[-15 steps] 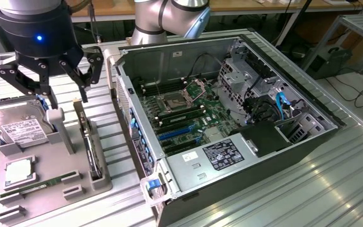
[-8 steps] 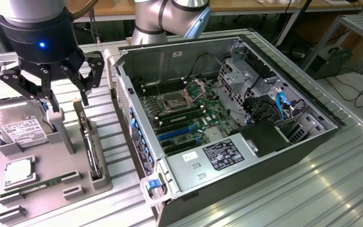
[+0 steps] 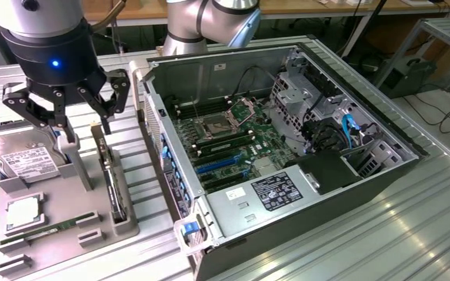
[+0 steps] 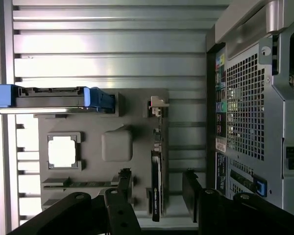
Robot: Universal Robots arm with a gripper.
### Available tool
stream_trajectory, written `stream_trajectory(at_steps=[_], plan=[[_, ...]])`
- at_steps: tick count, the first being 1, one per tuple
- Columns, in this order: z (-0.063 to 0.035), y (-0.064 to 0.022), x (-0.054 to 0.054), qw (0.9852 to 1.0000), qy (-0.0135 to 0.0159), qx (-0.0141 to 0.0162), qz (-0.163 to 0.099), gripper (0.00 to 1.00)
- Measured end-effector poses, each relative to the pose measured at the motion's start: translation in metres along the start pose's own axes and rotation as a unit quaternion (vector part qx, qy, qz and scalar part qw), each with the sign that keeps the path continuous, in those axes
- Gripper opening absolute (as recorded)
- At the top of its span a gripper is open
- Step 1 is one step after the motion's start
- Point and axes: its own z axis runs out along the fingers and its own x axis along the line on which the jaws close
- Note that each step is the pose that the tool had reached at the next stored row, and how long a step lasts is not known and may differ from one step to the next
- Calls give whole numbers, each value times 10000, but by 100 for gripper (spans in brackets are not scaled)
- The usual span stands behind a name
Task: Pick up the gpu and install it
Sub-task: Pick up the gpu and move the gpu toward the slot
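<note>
Insp. note, remote op. Reading the exterior view as a dial: the gripper (image 3: 80, 130) hangs at 10 o'clock over the grey fixture tray (image 3: 72, 202), which takes up the 8 o'clock area of the slatted metal table (image 3: 365, 240). Claw is spread wide and pinches nothing. In the wrist view the gripper (image 4: 157, 174) has a dark finger on each side of the gpu (image 4: 156, 188), with a gap visible both sides, so no contact seen. The gpu (image 3: 114, 184) is not yet picked. It stands on its long edge in a slot along the tray's 3 o'clock side, the side nearest the PC case (image 3: 201, 73), with its pale bracket end toward 12 o'clock. Other items on the tray: hard drive (image 3: 23, 157) w/ white label at the 11 o'clock corner, CPU (image 3: 23, 212) near the 8 o'clock side, and green memory stick (image 3: 49, 228) just past it toward 6 o'clock. Wrist view shows the same 3: hard drive (image 4: 54, 97), CPU (image 4: 62, 151), memory stick (image 4: 78, 184). The case lies open on its side from centre to 3 o'clock, motherboard (image 3: 225, 140) exposed, PSU (image 3: 268, 193) at its 6 o'clock end. Blue expansion slots on the board look unoccupied. The case's perforated rear panel (image 4: 245, 107) also shows in the wrist view beside the tray.
</note>
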Motion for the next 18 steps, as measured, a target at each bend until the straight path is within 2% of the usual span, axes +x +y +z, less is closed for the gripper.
stream_trajectory(at_steps=[13, 18], plan=[[181, -11, 4, 10000, 0, 0, 3, 54], [258, -91, 5, 10000, 1, 0, -10, 54]])
